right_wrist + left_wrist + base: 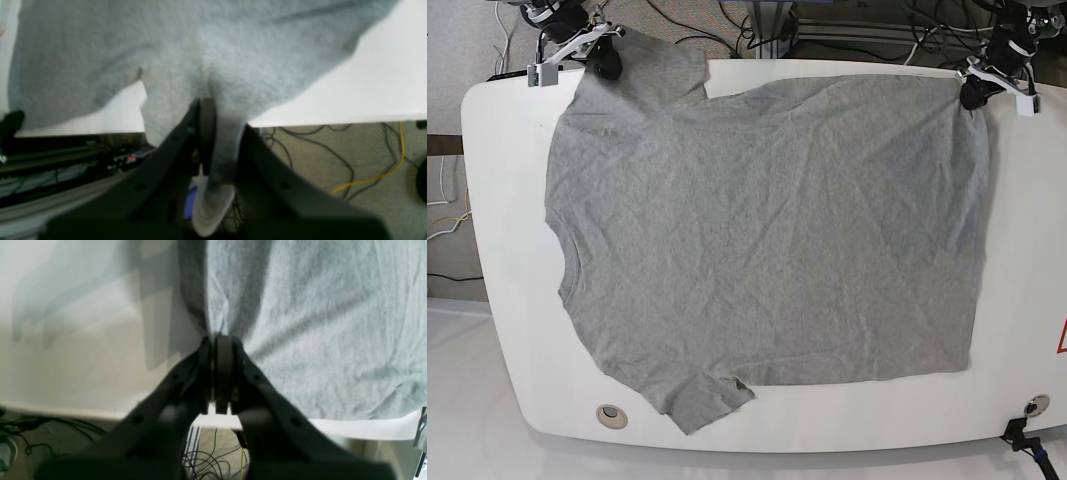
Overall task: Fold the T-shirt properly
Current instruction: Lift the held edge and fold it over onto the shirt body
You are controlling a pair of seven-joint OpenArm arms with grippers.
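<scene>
Your T-shirt [767,240] lies spread flat over most of the white tabletop [502,200], neckline toward the base view's left, hem toward its right, wrinkled but unfolded. One sleeve hangs past the far edge, the other points at the near edge. Your right gripper [213,110] has its jaws clamped on the far sleeve, cloth bunched between them. Your left gripper [222,340] has its jaws pinched tight on the hem's far corner, at the tabletop's edge.
</scene>
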